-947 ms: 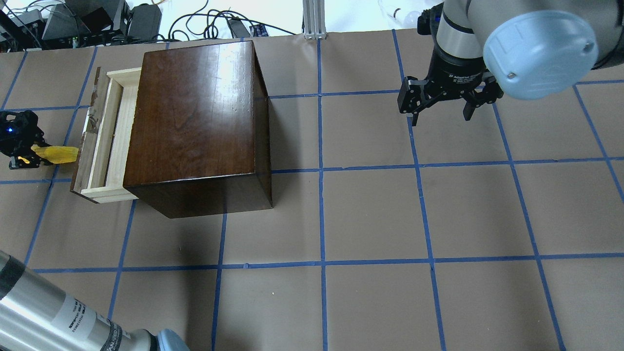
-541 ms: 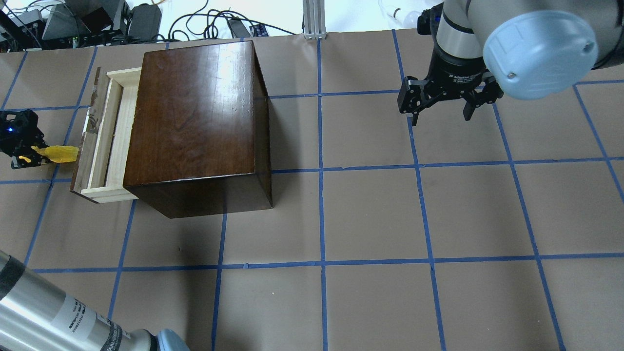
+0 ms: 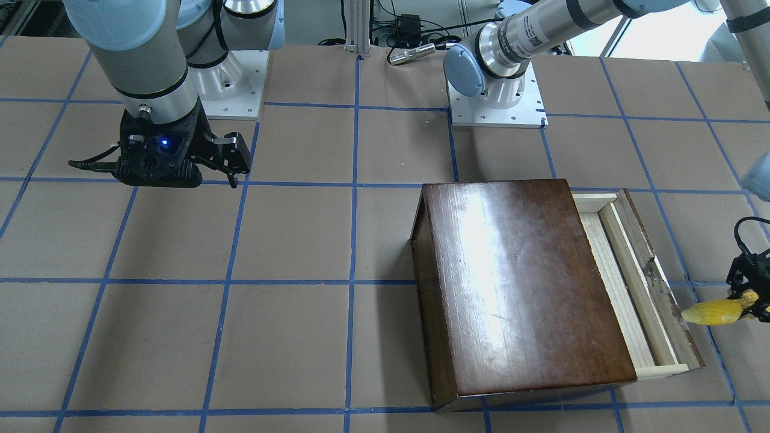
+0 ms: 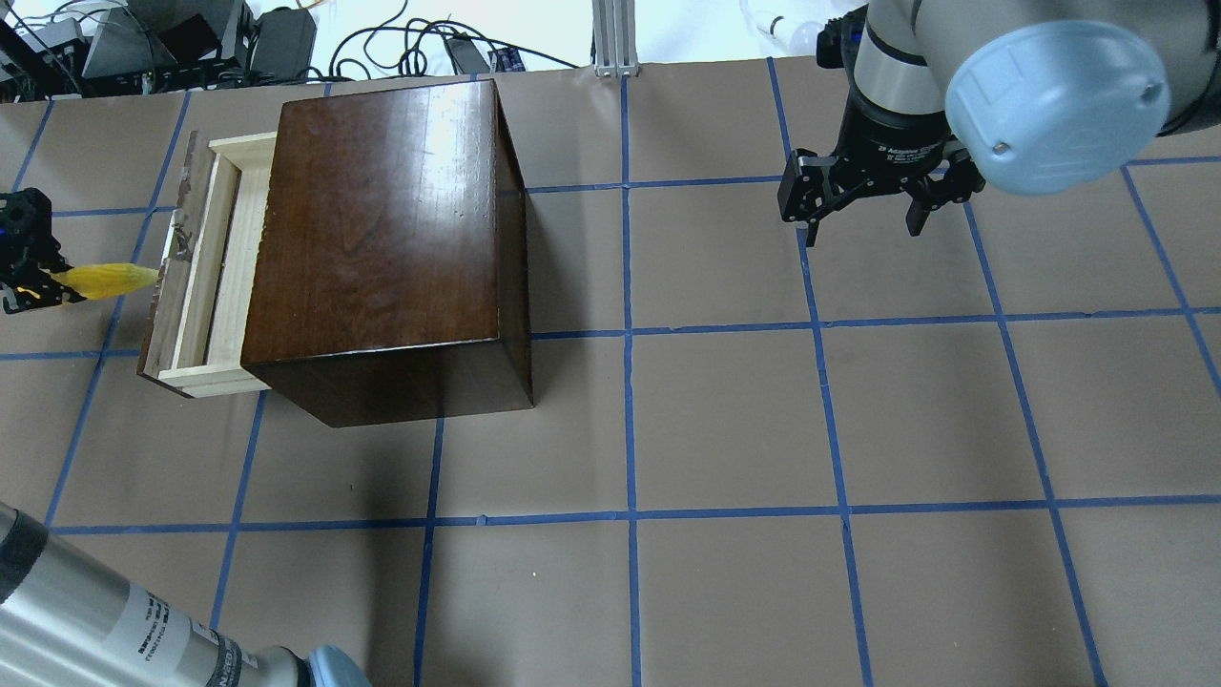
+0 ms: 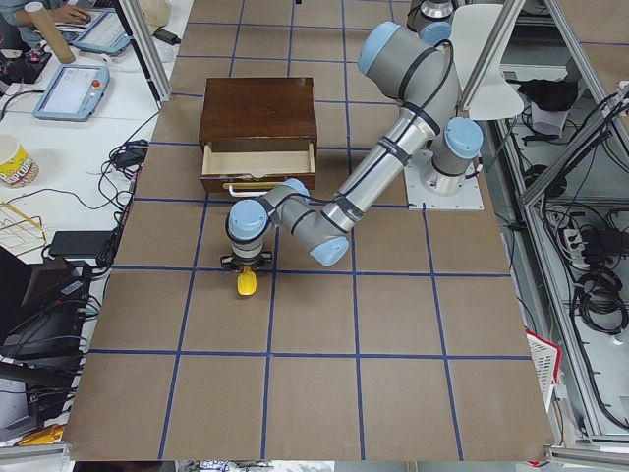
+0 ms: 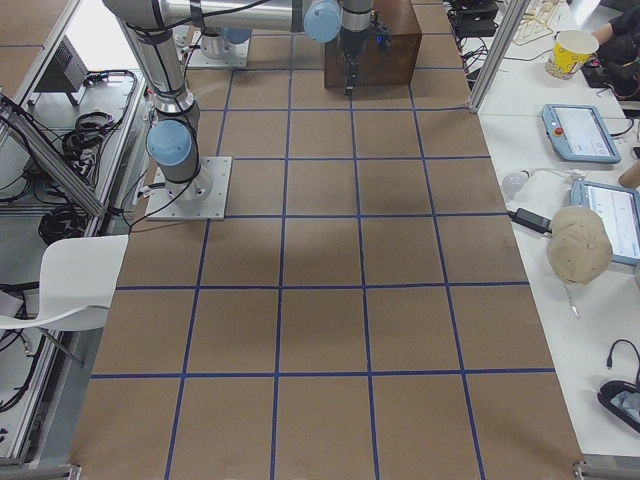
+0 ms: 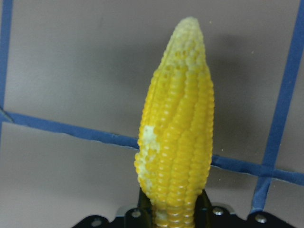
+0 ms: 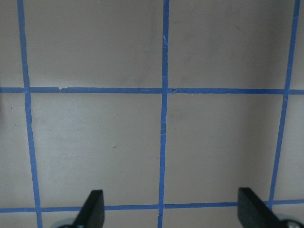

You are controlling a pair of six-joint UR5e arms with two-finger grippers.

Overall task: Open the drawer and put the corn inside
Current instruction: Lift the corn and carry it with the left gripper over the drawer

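Left gripper [image 4: 50, 284] clenched on the corn [image 4: 105, 280], tip well clear of the drawer [image 4: 196, 277] front (narrow opening!). Carried low, it could jam there. The right gripper [image 4: 863, 229] sits far from the drawer, jaws spread.

Half of the left gripper [image 4: 52, 284] beyond the overhead edge — corn [image 4: 110, 279] base unseen between its fingers [image 7: 205, 202].

Yellow corn [image 4: 105, 280], dark brown box [image 4: 382, 219], pale drawer [image 4: 205, 277], blue-gridded brown table [image 4: 725, 420].

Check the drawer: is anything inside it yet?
Nothing shows in the pulled-out part of the drawer, only bare pale wood. The corn is outside it, held by the left gripper. The part under the box is hidden.
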